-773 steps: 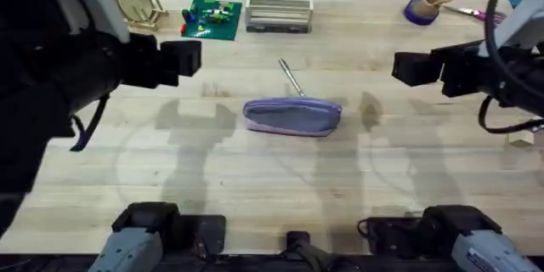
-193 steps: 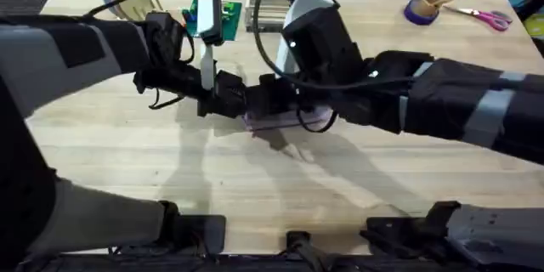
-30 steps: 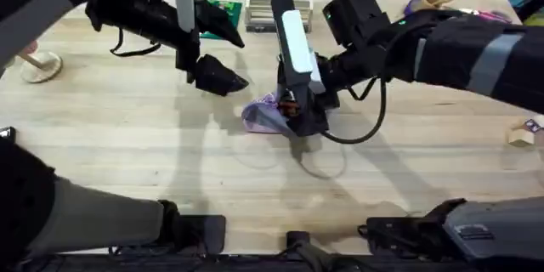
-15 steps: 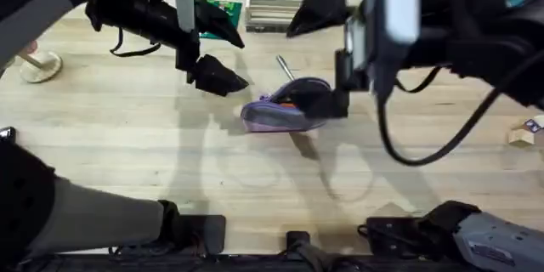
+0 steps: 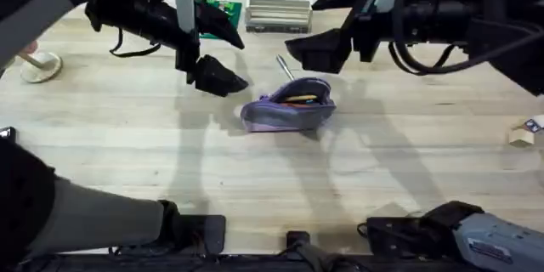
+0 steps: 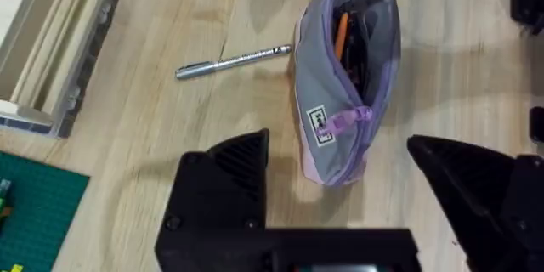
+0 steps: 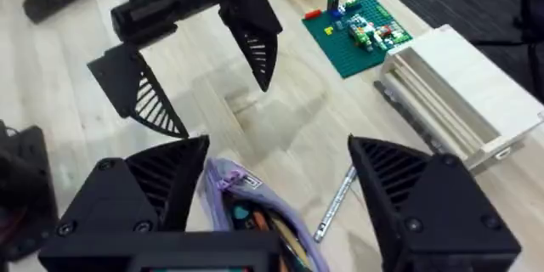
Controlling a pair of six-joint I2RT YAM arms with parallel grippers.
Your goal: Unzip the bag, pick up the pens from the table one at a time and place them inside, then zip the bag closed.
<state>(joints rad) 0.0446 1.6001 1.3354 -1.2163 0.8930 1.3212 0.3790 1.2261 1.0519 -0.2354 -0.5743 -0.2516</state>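
— Since half a second ago my right gripper [image 5: 327, 48] has pulled up and back from the bag [image 5: 285, 110]; it was right at the pouch's mouth then, and it sits above the far edge now, clear of the fabric. The left gripper [image 5: 214, 75] hasn't budged.

— What are the fingers doing?

— Both sets are spread wide and empty. On the left wrist view the left gripper [image 6: 365, 178] has its two black fingers well apart, with the near end of the bag [image 6: 347, 76] lying between and beyond them, untouched. On the right wrist view the right gripper [image 7: 280, 195] is spread just as wide over the same pouch [image 7: 246, 212], nothing pinched.

— And the bag itself?

— Lying on the table [image 5: 408, 161] near the middle, zipper open, mouth gaping. I can see an orange pen [image 6: 341, 36] inside it from the left wrist, with darker things beside it that I can't make out.

— Any pens still out?

— One silvery pen [image 5: 286, 68] on the wood just behind the bag; its near end runs right up to the pouch's edge. Left wrist shows it too [image 6: 233, 60], lying flat beside the pouch. Behind that is the cream box [image 5: 279, 6], and a green brick plate [image 7: 361, 30] next to it.
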